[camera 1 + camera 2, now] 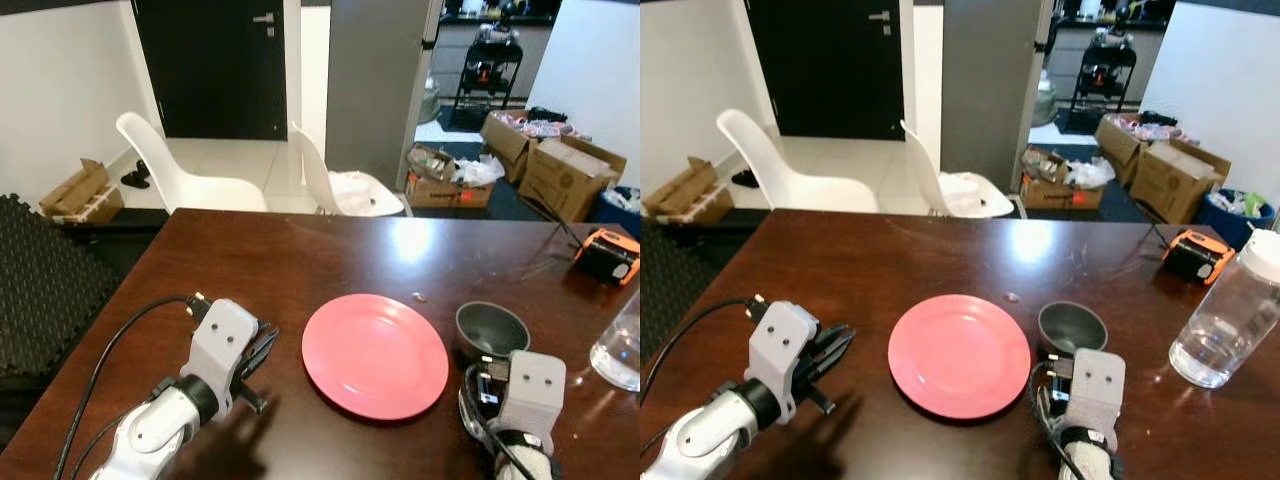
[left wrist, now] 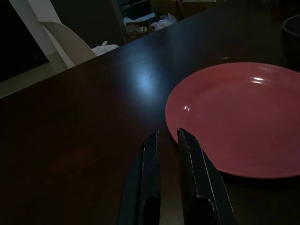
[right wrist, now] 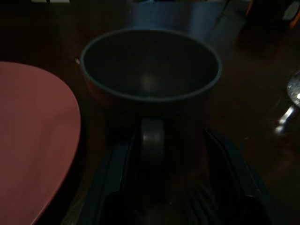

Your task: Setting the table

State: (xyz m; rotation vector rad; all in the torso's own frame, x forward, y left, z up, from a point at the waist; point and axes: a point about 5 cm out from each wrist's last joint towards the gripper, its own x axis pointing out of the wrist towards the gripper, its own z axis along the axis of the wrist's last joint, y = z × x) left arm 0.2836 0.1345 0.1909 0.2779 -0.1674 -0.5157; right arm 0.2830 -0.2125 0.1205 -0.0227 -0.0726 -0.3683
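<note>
A dark wooden table (image 1: 300, 250) carries a pink plate (image 1: 375, 355) at centre, a clear jar (image 1: 1230, 315) and an orange device (image 1: 606, 255) far right. Beside the plate sits a dark mug (image 3: 150, 70), handle toward the right gripper (image 3: 164, 154), whose jaws spread wide around the handle without gripping it. The left gripper (image 2: 168, 136), jaws nearly closed and empty, points at the plate's rim.

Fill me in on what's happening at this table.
The robot is setting a dark wooden table. A pink plate lies in front of it, a dark mug beside it. The right gripper is open, straddling the mug's handle. The left gripper, shut and empty, hovers just left of the plate.
</note>
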